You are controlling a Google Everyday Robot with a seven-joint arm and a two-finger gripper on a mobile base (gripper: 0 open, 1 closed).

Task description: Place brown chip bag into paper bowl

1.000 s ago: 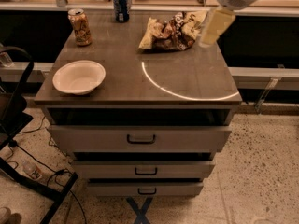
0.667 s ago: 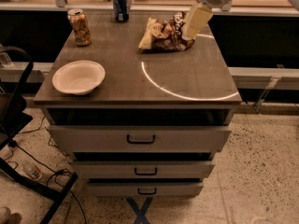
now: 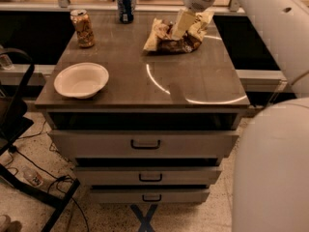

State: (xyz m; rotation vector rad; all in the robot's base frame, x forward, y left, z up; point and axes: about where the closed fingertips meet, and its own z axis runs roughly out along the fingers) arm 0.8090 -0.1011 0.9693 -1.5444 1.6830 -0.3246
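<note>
Camera view: one brown chip bag (image 3: 159, 38) lies at the far right of the table (image 3: 203, 81). Its long axis runs left to right across the top, with the right end angled slightly toward the back edge. The gripper (image 3: 177, 31) reaches down from the arm (image 3: 270, 28) over the bag's middle; how far open it is, and whether it holds the bag, cannot be told. One paper bowl (image 3: 81, 80) sits upright near the front left corner, well apart from the bag. At the back stand a tan can (image 3: 82, 28) and a blue can (image 3: 125, 5), two in all.
</note>
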